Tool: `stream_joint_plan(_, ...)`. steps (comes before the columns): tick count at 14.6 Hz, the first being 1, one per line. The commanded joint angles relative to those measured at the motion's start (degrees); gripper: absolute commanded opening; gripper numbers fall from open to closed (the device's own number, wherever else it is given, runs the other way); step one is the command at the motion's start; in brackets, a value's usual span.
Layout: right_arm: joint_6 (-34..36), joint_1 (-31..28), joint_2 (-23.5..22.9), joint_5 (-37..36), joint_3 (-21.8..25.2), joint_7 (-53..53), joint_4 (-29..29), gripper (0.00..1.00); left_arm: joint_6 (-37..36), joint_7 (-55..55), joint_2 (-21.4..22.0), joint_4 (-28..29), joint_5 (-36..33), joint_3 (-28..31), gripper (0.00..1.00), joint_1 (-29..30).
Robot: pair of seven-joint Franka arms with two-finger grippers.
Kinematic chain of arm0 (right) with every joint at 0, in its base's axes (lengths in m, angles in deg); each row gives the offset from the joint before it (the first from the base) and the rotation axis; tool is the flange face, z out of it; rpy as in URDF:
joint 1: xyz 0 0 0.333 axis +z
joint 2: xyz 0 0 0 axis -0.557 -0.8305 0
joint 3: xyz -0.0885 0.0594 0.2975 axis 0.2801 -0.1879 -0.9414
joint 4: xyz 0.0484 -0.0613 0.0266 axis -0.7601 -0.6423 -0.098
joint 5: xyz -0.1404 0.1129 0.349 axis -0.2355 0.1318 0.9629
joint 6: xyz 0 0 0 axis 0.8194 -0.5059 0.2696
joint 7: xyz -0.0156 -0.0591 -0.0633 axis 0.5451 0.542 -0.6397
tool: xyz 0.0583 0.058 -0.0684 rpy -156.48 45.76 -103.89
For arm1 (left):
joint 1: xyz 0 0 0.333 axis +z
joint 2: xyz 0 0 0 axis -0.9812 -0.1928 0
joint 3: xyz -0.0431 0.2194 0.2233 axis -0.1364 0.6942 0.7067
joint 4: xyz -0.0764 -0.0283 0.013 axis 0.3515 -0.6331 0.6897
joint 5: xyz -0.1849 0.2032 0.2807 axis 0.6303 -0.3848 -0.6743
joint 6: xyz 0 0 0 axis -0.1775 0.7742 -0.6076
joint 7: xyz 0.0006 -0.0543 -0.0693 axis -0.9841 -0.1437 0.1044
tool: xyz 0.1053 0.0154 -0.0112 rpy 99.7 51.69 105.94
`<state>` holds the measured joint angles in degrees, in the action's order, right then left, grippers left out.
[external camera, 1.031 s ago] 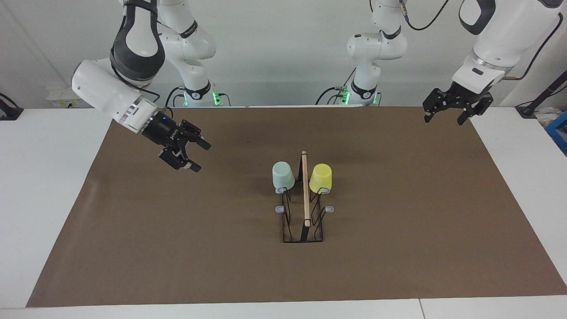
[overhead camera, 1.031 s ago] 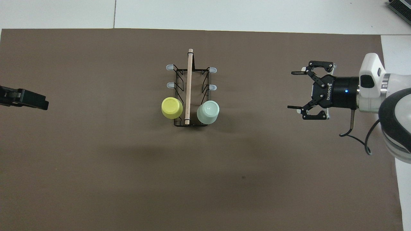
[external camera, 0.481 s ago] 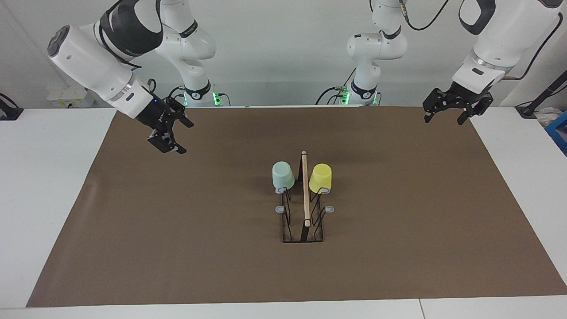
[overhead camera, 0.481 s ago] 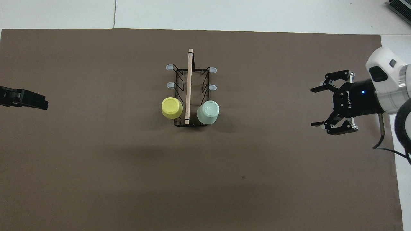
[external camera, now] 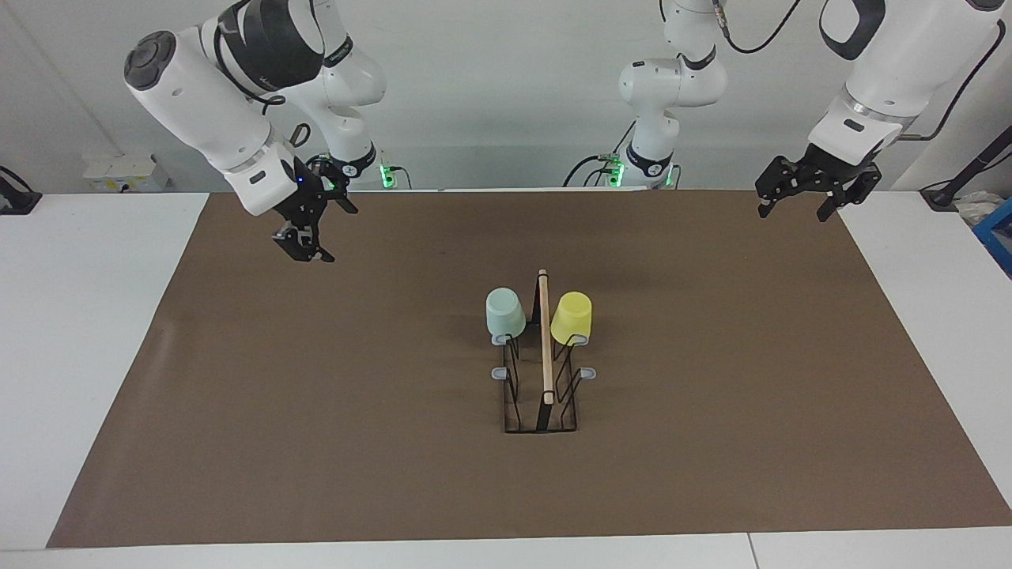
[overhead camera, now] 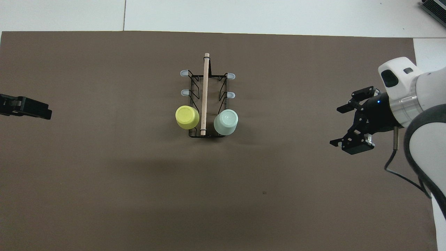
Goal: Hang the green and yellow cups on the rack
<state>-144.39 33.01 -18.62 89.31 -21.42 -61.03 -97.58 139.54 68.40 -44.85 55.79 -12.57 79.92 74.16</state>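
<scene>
Hanging upside down on the rack point(external camera: 542, 371), the green cup point(external camera: 505, 312) and yellow cup point(external camera: 572, 318) sat well apart from the wide-spread, empty fingers of the right gripper point(external camera: 316, 229) and left gripper point(external camera: 794, 207).

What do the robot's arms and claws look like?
Both arms are glossy white with dark grey joint bands and black cables. The right gripper and left gripper are black two-finger claws made of linked bars; the right one shows a small blue light.

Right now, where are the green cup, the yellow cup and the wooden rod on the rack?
green cup point(external camera: 505, 313), facing view, on its side wall.
yellow cup point(external camera: 572, 318), facing view, on its side wall.
wooden rod point(overhead camera: 205, 94), overhead view, about midway along its length.
</scene>
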Motion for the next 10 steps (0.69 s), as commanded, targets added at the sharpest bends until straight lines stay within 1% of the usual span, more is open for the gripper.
stream_joint_plan(1,2.0,0.7,0.1,-4.5,-0.1,11.3,0.7,1.00,0.0,0.6,1.8,1.9,-0.6,-0.5,1.00,0.7)
stream_joint_plan(3,3.3,0.4,0.1,-7.5,0.0,18.0,0.5,1.00,0.0,0.6,1.8,1.9,-0.6,-0.5,1.00,0.7)
stream_joint_plan(6,2.7,-0.7,0.8,-10.7,0.1,24.3,-0.3,1.00,0.0,0.6,1.8,1.9,-0.6,-0.5,1.00,0.7)
stream_joint_plan(9,2.2,-3.4,0.8,-10.7,1.4,24.8,-0.3,1.00,0.0,0.6,1.8,1.9,-0.6,-0.5,1.00,0.7)
stream_joint_plan(10,2.2,-2.7,0.8,-10.9,2.7,24.7,-0.3,1.00,0.0,0.6,1.8,1.9,-0.6,-0.5,1.00,0.7)
